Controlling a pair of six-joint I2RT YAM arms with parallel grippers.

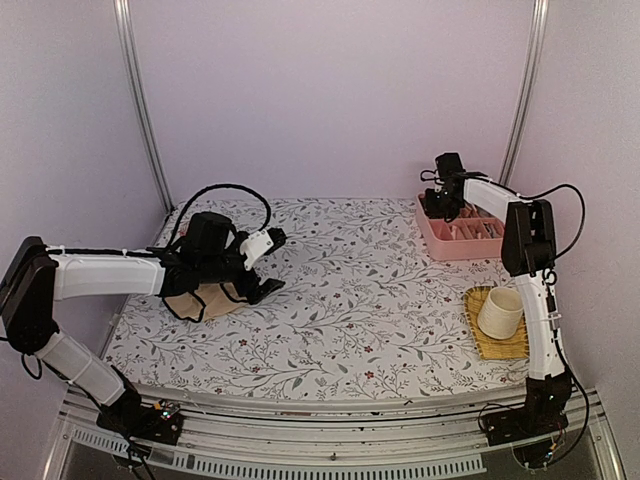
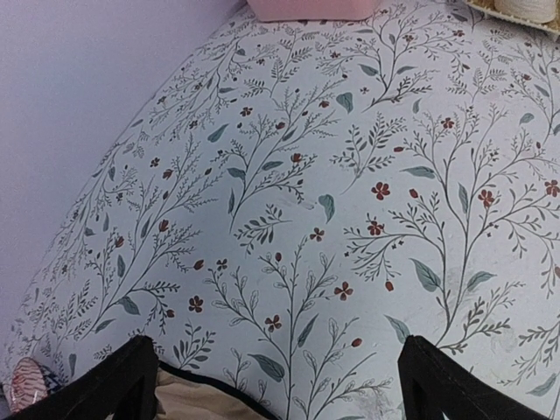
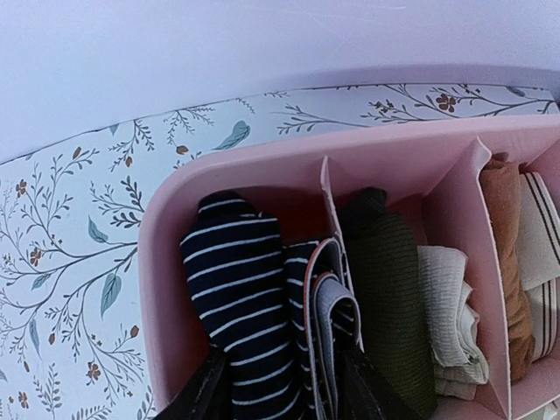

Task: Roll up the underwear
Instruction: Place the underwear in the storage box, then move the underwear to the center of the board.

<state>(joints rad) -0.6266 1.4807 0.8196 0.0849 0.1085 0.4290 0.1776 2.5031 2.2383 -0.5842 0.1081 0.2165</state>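
Note:
A dark navy underwear with thin pale stripes (image 3: 236,280) lies rolled in the left compartment of the pink box (image 3: 262,166). My right gripper (image 3: 280,385) reaches down into that compartment, open, one finger on each side of the roll and close against it. At the table's left lies the beige underwear with black edging (image 1: 205,300), partly under my left arm. My left gripper (image 1: 265,265) hovers just to its right, open wide with nothing between its fingers. In the left wrist view the beige cloth (image 2: 201,398) shows by the left finger (image 2: 122,385).
The pink box (image 1: 460,245) at the back right holds other folded cloths in green, white and tan. A cream cup (image 1: 500,312) stands on a bamboo mat (image 1: 490,345) at the right edge. A reddish-pink patterned cloth peeks in beside the beige cloth.

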